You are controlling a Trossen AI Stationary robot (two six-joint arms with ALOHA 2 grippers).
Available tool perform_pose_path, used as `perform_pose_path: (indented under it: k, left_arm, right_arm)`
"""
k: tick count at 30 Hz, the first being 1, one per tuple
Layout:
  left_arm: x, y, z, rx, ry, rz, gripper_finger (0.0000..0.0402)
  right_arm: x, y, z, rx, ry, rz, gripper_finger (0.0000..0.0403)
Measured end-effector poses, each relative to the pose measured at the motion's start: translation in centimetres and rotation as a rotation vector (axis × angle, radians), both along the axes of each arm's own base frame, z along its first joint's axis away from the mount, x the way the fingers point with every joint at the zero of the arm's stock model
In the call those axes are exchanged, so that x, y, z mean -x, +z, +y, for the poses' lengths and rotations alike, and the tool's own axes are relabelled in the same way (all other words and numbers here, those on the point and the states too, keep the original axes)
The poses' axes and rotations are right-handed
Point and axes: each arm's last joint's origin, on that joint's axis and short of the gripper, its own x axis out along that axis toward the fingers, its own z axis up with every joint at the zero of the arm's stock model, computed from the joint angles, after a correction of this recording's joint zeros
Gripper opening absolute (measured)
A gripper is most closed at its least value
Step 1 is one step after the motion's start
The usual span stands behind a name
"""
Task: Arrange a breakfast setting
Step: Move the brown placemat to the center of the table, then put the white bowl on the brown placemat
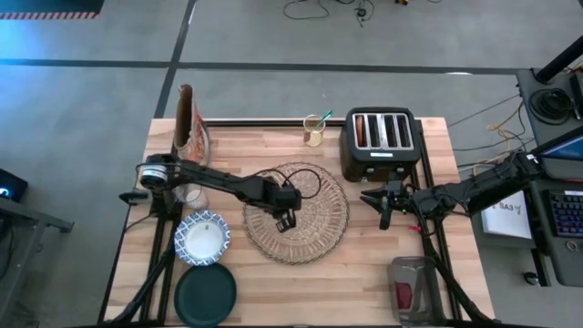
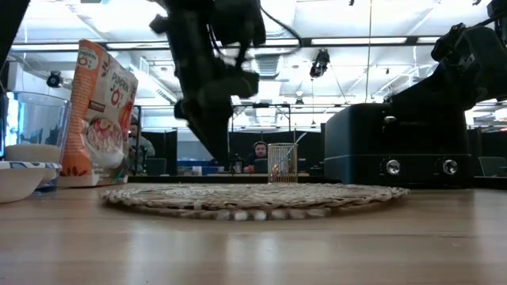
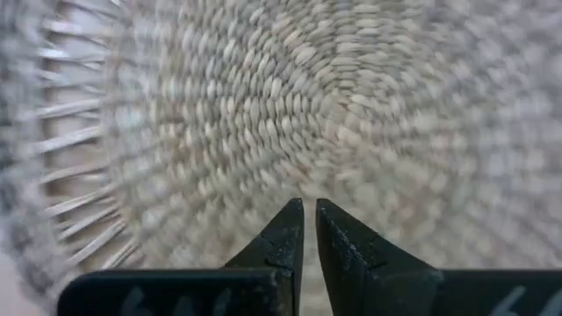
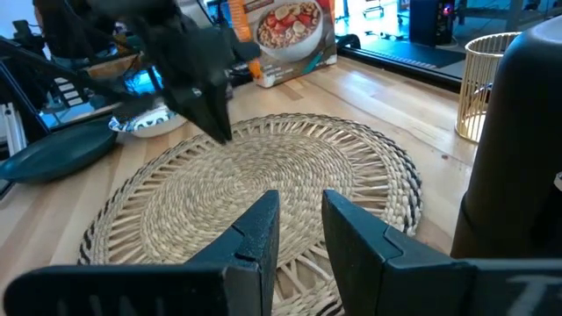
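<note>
Right wrist camera: your right gripper (image 4: 300, 230) shows its two dark fingers (image 4: 255, 237) slightly parted, nothing between them. Just ahead of the fingertips lies the round woven placemat (image 4: 263, 171), flat on the wooden table (image 4: 413, 110). Beyond it, the left gripper (image 4: 215, 123) points down over the mat's far side. Farther off: dark teal plate (image 4: 53, 154), patterned bowl (image 4: 149, 125), cereal bag (image 4: 285, 31), gold wire holder (image 4: 487, 83). The black toaster (image 4: 518, 149) stands close beside the fingers.

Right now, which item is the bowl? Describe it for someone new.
Start at the round woven placemat mid-table. Just beyond its left edge sits the bowl, between a clear glass and the dark teal plate. It alone is white inside with a blue-patterned rim.
</note>
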Motion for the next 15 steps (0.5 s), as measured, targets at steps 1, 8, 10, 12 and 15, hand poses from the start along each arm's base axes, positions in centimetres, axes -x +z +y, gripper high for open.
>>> perform_pose_path:
  k: [1, 8, 10, 12, 15]
  left_arm:
    - [0.2, 0.5, -0.3, -0.004, -0.008, 0.014, 0.0018]
    - [2.6, 2.4, -2.6, 0.013, 0.022, 0.071, 0.0018]
    - [3.7, 2.4, -2.9, 0.023, 0.075, 0.095, 0.0018]
    - [4.6, 2.7, -3.3, 0.035, 0.111, 0.087, 0.0018]
    - [6.3, 2.9, -3.9, 0.048, 0.137, 0.085, 0.0018]
  right_arm:
    - [0.0, 0.0, 0.0, 0.0, 0.0, 0.0, 0.0079]
    - [0.0, 0.0, 0.0, 0.0, 0.0, 0.0, 0.0079]
    - [0.0, 0.0, 0.0, 0.0, 0.0, 0.0, 0.0079]
    - [0.0, 0.0, 0.0, 0.0, 0.0, 0.0, 0.0079]
    - [0.0, 0.0, 0.0, 0.0, 0.0, 0.0, 0.0079]
